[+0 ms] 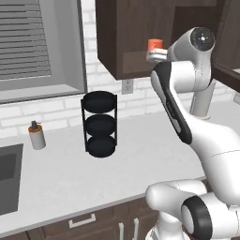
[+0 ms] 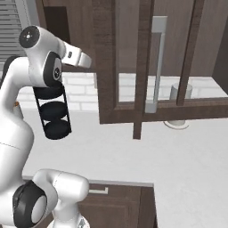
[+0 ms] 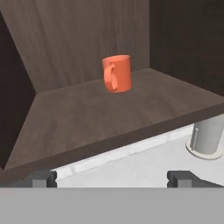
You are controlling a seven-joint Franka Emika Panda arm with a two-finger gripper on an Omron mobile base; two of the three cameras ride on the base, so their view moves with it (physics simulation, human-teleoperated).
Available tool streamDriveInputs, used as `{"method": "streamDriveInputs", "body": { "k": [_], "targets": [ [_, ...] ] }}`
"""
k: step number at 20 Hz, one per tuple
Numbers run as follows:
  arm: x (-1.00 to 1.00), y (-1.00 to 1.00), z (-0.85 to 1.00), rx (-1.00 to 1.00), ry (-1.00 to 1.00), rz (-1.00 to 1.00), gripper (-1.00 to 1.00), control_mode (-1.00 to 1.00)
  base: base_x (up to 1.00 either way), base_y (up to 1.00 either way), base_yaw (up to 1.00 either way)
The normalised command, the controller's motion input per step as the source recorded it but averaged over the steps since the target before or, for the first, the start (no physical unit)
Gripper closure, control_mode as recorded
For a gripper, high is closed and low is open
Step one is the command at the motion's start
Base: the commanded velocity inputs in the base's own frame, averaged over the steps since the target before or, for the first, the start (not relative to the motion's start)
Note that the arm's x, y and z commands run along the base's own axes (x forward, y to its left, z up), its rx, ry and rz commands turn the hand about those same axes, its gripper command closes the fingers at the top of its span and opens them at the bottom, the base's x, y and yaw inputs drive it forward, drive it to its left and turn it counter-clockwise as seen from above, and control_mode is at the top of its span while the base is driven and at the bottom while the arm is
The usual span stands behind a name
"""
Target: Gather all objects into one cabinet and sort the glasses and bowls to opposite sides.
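Bright orange handled ceramic mug (image 3: 117, 73) sits far back on dark-brown wooden cabinet (image 3: 109, 118) shelf, upright. Prob. light, rigid, slick glaze, chips easily; grab across body, not handle. Gripper (image 3: 113, 178) spread wide, holding nothing.

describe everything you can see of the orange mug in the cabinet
The bright orange handled mug is a plain, smooth cylinder of one flat colour with a single loop handle, which in the hand view faces the camera, slightly to the left. It stands upright on the dark-brown wooden cabinet shelf, well back toward the rear corner, with nothing else touching it. In the left base view its upper part shows just above the arm's white wrist. Its inside is not visible.
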Motion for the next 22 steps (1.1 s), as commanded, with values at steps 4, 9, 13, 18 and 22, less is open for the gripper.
{"method": "streamDriveInputs", "body": {
  "k": [4,9,13,18,22],
  "targets": [
    [0.13,-0.03,0.10,0.00,-0.08,-0.01,-1.00,-1.00,0.00,0.00,0.00],
    [0.03,-0.01,0.00,0.00,0.00,0.00,-1.00,-1.00,0.00,0.00,0.00],
    [0.20,-0.32,0.00,0.00,0.00,0.02,-1.00,-1.00,0.00,0.00,0.00],
    [0.26,-0.38,0.00,0.00,0.00,0.02,-1.00,-1.00,0.00,0.00,0.00],
    [0.02,-0.06,0.00,0.00,0.00,0.00,-1.00,-1.00,0.00,0.00,0.00]
  ]
}}
